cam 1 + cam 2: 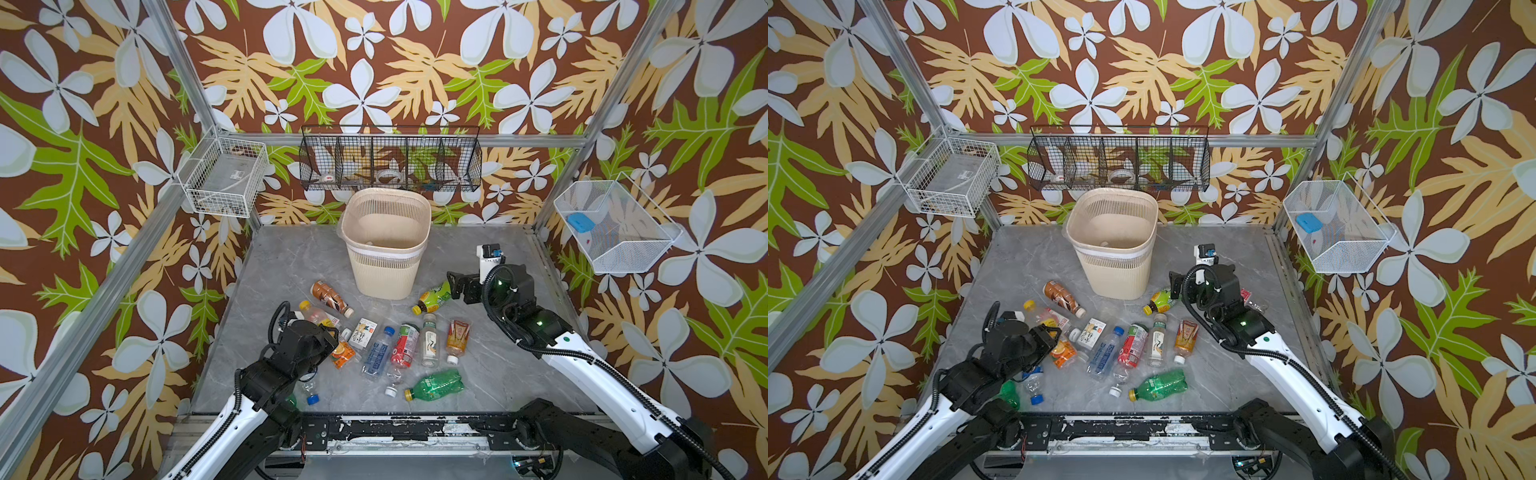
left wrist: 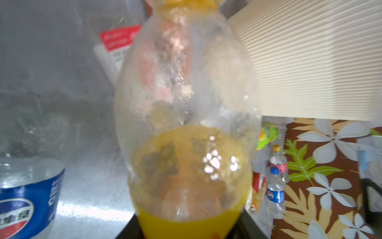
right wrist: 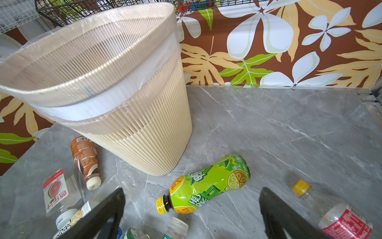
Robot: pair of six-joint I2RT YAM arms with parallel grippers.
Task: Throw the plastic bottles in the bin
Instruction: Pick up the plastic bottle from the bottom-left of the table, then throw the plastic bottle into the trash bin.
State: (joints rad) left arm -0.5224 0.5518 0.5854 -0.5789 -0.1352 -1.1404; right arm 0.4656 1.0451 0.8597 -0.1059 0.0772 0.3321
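I see the beige bin (image 1: 386,270) standing upright at the back of the grey marble tabletop (image 1: 498,365), centred beneath the black wire basket (image 1: 390,158); the plastic bottles (image 1: 1131,347) lie scattered on the tabletop in front of it, all outside it.

My left gripper (image 2: 189,228) is closed on the orange-labelled lower body of a clear yellow-capped bottle (image 2: 186,93); its black fingers (image 2: 251,224) press in at either side; the wrist view is blurred, and I cannot tell whether that bottle is clear of the tabletop; a watermelon-labelled bottle (image 3: 54,190) lies just beside it.

My right gripper (image 3: 192,191) stands wide open with nothing between its fingers; it hovers over a lime-green tea bottle (image 3: 206,186) that lies on its side near the bin's foot, apart from it.

On the bin's other side lies a brown-labelled bottle (image 1: 330,296); mid-table, side by side, lie a blue-labelled bottle (image 1: 377,353), a white-labelled bottle (image 1: 430,343) and an orange-labelled bottle (image 1: 457,336); a green bottle (image 1: 436,384) lies nearer the front edge.
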